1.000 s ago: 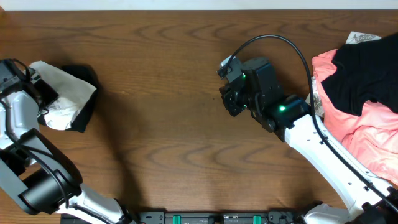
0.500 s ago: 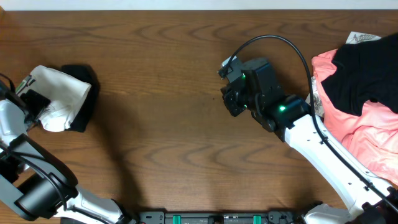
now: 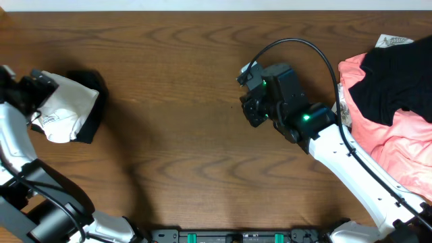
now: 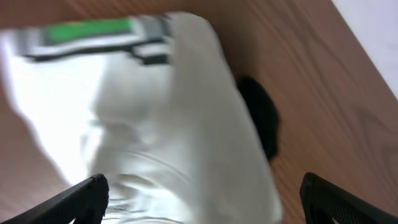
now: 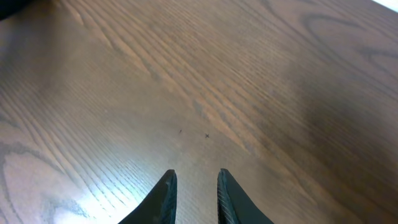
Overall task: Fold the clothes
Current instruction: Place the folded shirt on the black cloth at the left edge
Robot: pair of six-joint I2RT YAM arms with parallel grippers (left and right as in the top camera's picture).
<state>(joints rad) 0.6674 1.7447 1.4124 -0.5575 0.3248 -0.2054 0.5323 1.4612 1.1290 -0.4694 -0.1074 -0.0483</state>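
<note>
**Folded white shirt lies at the table's left edge, loose pile waits on the right**

The white shirt [image 3: 66, 108] lies folded into a small bundle near the left edge of the table [image 3: 175, 81]. It rests partly on a black garment [image 3: 93, 94] that shows along its far and right sides. In the left wrist view, which is blurred, the shirt's green-and-grey logo [image 4: 87, 31] faces up.

The left fingers [image 4: 87, 196] are spread wide over the shirt and clamp nothing. Whether they touch the cloth cannot be told.

The right fingers [image 5: 165, 196] hang over bare wood near the middle of the table, well apart from any clothing. They are nearly together, with a narrow gap between them and nothing in it.

At the right edge lies an unfolded heap: a pink garment [image 3: 395, 145] with another black piece [image 3: 391, 84] lying across its top.
</note>
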